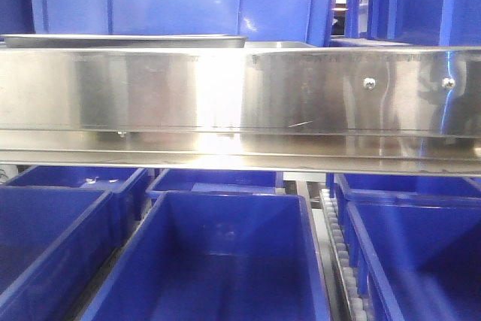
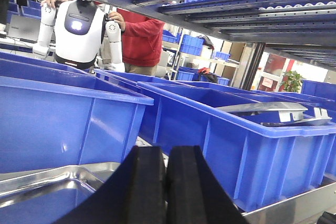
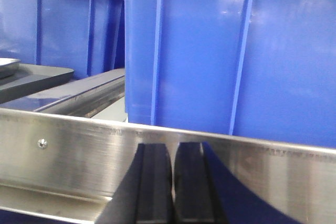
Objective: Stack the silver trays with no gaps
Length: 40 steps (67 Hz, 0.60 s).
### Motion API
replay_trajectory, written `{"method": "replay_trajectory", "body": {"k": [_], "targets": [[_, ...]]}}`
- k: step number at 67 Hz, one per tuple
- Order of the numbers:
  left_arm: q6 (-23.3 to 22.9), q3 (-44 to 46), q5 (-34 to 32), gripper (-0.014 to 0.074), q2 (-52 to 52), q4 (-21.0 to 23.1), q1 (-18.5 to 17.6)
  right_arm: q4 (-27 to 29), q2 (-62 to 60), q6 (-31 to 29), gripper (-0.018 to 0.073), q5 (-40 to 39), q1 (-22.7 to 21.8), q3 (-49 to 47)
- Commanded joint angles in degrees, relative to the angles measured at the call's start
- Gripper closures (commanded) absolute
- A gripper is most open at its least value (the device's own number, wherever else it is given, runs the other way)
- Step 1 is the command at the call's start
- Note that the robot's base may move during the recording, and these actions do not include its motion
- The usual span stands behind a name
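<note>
Front-facing view: one silver tray [image 1: 124,38] is seen edge-on atop the shelf, behind the steel rail [image 1: 240,92], with six blue bins [image 1: 214,261] counted below. Left gripper [image 2: 166,184] is pressed together above a tray corner [image 2: 50,184]. Right gripper [image 3: 172,182] is pressed together, close against the rail.

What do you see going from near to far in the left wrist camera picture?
The black padded left hand, its two pads nearly touching → shiny silver steel tray → big blue plastic bins → white robot with a dark face and, right of it, a person in a red sweater.
</note>
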State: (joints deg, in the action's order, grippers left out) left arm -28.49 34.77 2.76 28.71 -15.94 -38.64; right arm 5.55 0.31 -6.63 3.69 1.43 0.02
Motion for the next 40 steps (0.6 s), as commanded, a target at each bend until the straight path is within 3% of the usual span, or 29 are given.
{"method": "replay_trajectory", "body": {"k": [1, 30, 40], "targets": [[-0.2, 0.1, -0.7, 0.0595, -0.4, -0.2, -0.3, -0.5, -0.3, 0.0, 0.0582, -0.7, -0.3, 0.0], [-0.2, 0.1, -0.7, 0.0595, -0.4, -0.2, -0.3, -0.5, -0.3, 0.0, 0.0582, -0.7, -0.3, 0.0], [0.0, 0.1, 1.3, 0.0595, -1.2, -4.3, 0.2, -0.5, -0.3, 0.0, 0.0582, -0.7, -0.3, 0.0]]}}
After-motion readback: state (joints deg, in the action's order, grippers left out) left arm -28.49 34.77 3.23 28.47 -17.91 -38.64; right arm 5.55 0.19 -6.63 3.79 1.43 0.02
